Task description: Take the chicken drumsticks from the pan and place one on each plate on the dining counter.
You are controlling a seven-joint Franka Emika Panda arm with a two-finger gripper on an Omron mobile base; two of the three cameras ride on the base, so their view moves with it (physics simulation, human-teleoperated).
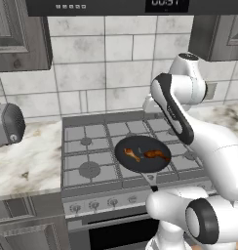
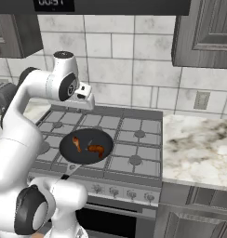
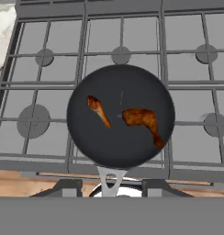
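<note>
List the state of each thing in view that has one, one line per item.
Pan: on the stove's front centre grate, handle toward the front edge.
Left drumstick: lying loose in the pan.
Right drumstick: lying loose in the pan, apart from the other.
End effector: raised above the stove, holding nothing; opening unclear.
Stove: no flames visible.

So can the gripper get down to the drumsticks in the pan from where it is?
Probably yes. The gripper hangs above the stove, and both drumsticks lie uncovered and apart in the open pan, with nothing between.
</note>
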